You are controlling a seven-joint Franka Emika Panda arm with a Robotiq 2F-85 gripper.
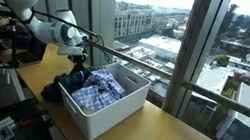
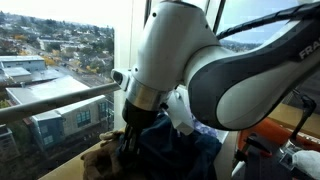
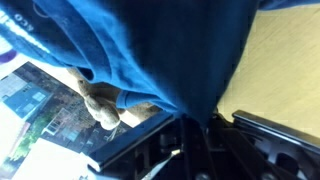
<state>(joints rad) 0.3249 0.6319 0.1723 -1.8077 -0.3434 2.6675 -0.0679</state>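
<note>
End effector (image 1: pixel 79 59) is clamped shut on a fold of the blue cloth (image 1: pixel 71 81), upper left of centre in an exterior view, at the far end of the white bin (image 1: pixel 112 113). The cloth is heaped at that far rim and looks to hang partly over it toward the surface (image 1: pixel 170 129). The plaid shirt (image 1: pixel 100 92) lies in the bin right against it. Risks as I see them: the pinch looks like a thin fold only. In the wrist view, blue fills the top of the frame and narrows into the jaws at bottom centre, so on a lift it could slip out under its own weight. The cloth overlaps the plaid shirt, so a pull may drag the shirt up or out over the rim. A snag on the rim could slide or tip the bin, which looks light, toward the surface edge by the window (image 1: pixel 190 29). A tan soft thing (image 3: pixel 105 105) sits left of centre in the wrist view, just beside the cloth. I can't tell what it is, but it could get swept along. The wrist view is mostly blanketed by fabric and the arm (image 2: pixel 190 60) blocks the close exterior view, so the grip is hard to check.
</note>
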